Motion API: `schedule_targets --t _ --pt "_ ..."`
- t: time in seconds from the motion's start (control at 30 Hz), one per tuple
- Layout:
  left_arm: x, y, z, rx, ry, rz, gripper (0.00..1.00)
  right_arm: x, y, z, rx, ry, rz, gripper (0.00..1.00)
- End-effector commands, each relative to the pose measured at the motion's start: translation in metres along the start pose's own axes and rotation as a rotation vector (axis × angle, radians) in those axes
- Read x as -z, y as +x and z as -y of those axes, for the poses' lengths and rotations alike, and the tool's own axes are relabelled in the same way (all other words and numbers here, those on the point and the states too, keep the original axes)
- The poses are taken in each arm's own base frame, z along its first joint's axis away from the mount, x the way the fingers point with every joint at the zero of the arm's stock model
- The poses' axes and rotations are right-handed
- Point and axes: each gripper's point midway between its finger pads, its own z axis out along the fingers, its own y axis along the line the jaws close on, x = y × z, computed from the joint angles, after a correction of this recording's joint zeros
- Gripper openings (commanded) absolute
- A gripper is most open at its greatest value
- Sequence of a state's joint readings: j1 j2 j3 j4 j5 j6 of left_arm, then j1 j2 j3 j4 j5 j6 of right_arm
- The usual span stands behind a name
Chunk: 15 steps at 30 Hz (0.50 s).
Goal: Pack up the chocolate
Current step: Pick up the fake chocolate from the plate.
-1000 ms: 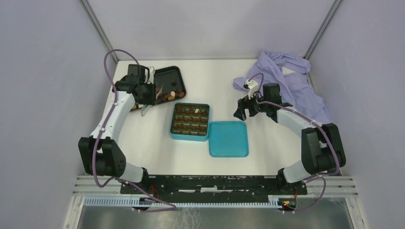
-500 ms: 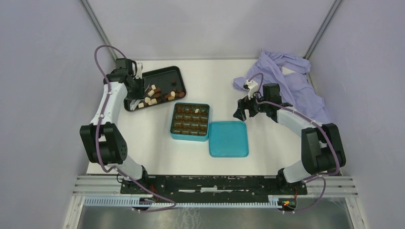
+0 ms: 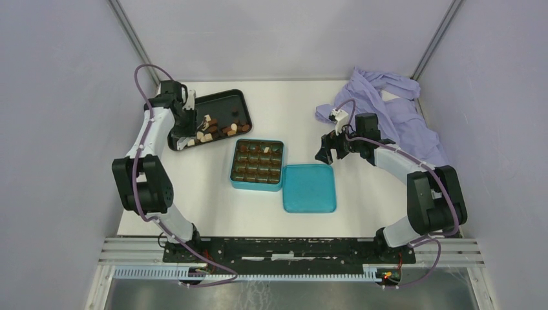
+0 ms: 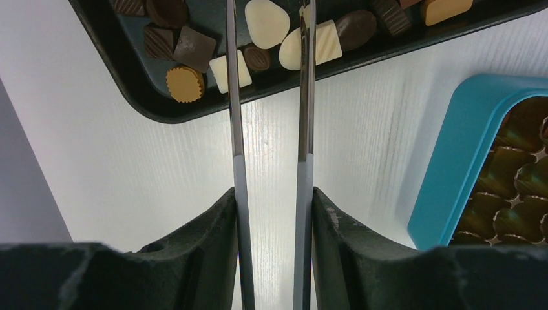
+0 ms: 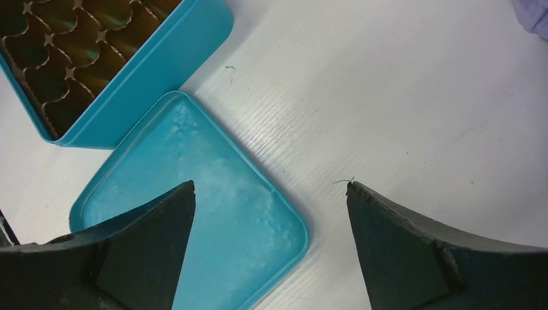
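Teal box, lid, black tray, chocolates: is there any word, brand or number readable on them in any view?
None readable in any view.
Teal square box and its brown grid insert: plain.
Flat teal lid: plain.
Black rectangular tray: unmarked.
Small chocolate pieces: moulded ridges only, no letters.
Metal tweezers in the left gripper: bare.

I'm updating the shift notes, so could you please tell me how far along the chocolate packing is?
Done: the lid lies off beside the open teal box. In hand: the left gripper clamps tweezers reaching over the chocolate in the black tray; whether they hold a piece is out of view. The right gripper hangs open near the lid. Left: most of it; the box's back row holds a few chocolates, the other rows are empty.
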State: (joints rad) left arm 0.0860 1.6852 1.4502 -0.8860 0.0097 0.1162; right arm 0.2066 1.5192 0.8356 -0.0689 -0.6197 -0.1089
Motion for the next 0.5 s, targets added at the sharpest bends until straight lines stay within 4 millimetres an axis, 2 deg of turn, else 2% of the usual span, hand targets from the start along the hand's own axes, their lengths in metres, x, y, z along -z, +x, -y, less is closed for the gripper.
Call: schedule_targets --t 0.0,0.47 --pt "0.01 -0.02 -0.005 -0.034 0.002 0.065 0.47 -0.001 -0.018 0.0 0.016 -0.017 0.033 0.93" --pt "-0.008 -0.022 0.002 -0.026 0.056 0.022 0.47 -0.003 -0.017 0.001 0.011 -0.02 0.025 0.93"
